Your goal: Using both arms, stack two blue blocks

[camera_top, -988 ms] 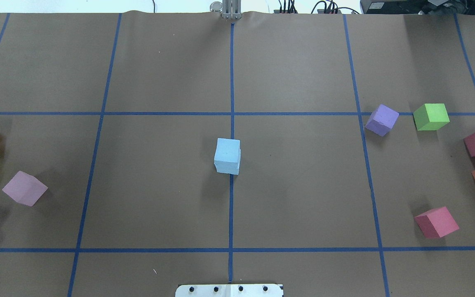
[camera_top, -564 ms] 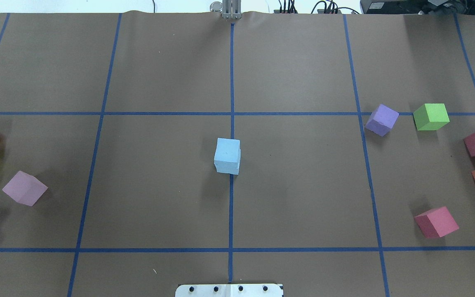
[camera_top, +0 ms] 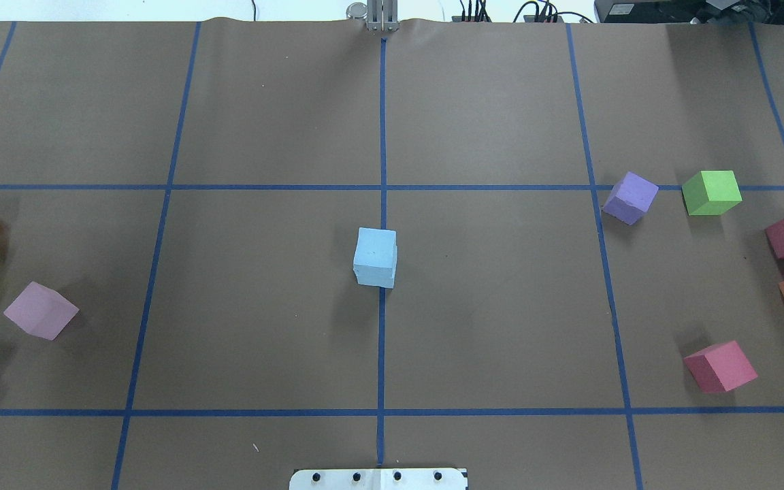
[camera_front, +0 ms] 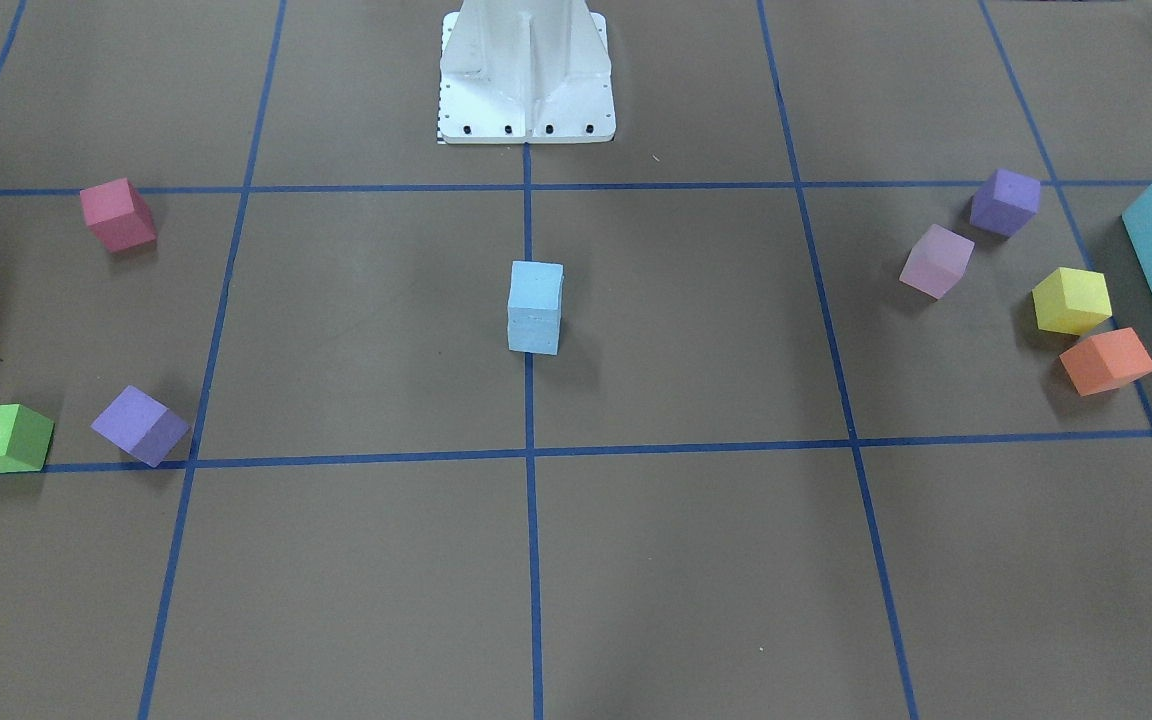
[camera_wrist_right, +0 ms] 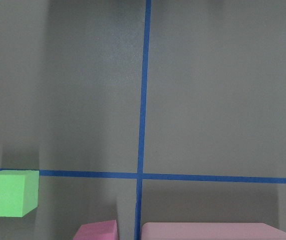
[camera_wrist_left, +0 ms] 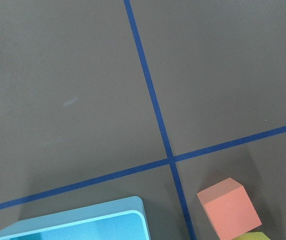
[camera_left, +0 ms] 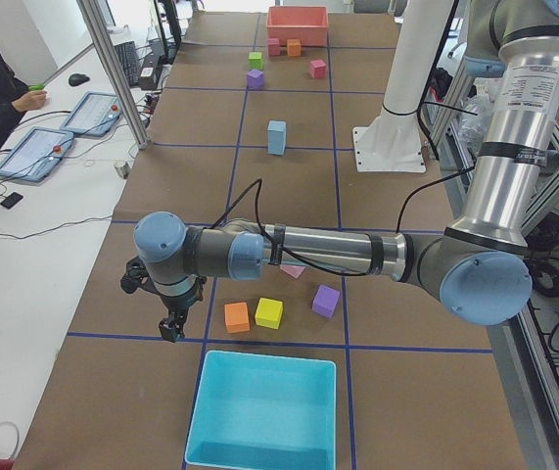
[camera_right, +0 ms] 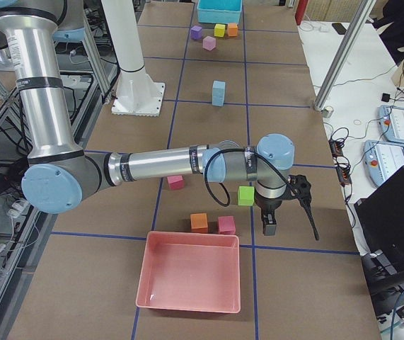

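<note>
Blue blocks [camera_top: 375, 257]: stacked at centre, task seemingly complete; your left gripper [camera_left: 171, 327] and right gripper [camera_right: 269, 225] hang well apart, finger opening impossible to tell; you need only check alignment.

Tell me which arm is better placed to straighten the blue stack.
Left, marginally: the blue stack sits just left of the centre tape line. The left gripper and right gripper both hang far off at table ends.

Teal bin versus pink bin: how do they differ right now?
Colour: the teal bin is blue-green, the pink bin salmon. Place: the teal bin sits at the far end on the robot's left side, the pink bin at the far end on its right. Both are rectangular, open-topped and look empty.
</note>
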